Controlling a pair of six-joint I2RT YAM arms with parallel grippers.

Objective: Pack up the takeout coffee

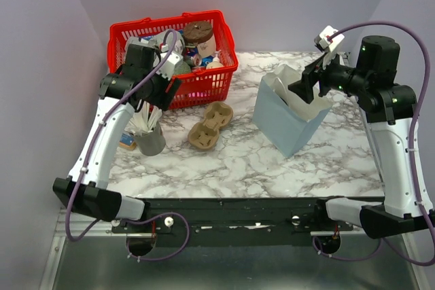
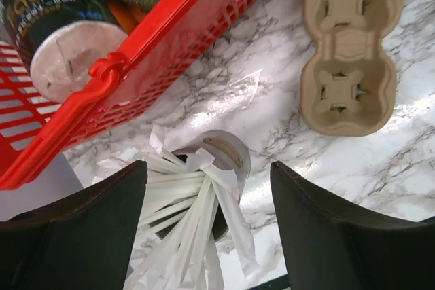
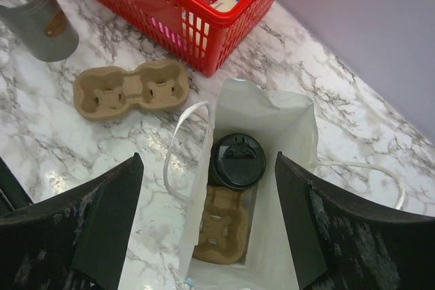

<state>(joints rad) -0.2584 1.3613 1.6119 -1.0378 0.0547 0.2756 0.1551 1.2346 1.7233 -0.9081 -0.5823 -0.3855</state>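
Observation:
The takeout coffee shows only in the right wrist view, as a round black lid [image 3: 236, 161]. It stands upright inside the open paper bag [image 3: 262, 110], seated in one end of a brown cardboard carrier [image 3: 221, 232] on the bag's floor. Its green body is hidden. My right gripper [image 3: 208, 164] hovers open and empty above the bag's mouth, its fingers apart on either side of it. In the top view the bag [image 1: 289, 123] stands right of centre under the right gripper [image 1: 302, 89]. My left gripper [image 2: 208, 168] is open and empty over the grey stirrer cup [image 2: 228, 151].
A second brown carrier [image 1: 211, 125] lies empty on the marble at centre. A red basket [image 1: 204, 79] of mixed items stands at the back left. The grey cup of white stirrers [image 1: 151, 139] stands left, under the left gripper [image 1: 155, 100]. The bag's white handles hang outward.

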